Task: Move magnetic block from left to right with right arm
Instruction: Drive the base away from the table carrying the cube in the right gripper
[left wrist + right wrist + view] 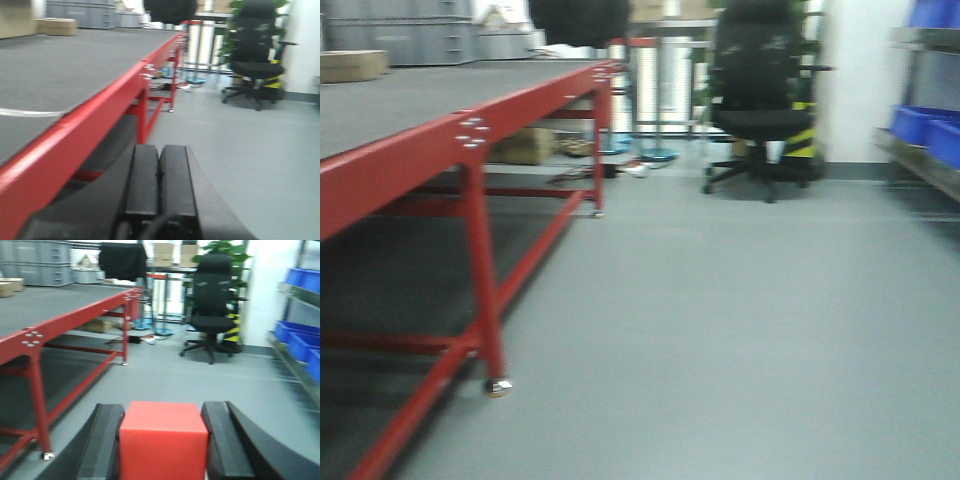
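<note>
Right wrist view: the magnetic block (163,440), a cube with no long axis, sits at lower centre, clamped on both side faces by the right gripper (163,409), its jaws flanking it. The desk (30,305) lies at upper left, apart from the block. The left gripper (160,150) holds nothing, its jaws pressed together.

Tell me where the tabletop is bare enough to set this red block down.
The grey tabletop is bare, save one white line, from its red rail back to the cardboard box. Crowded only at the far end: that box and grey crates.
</note>
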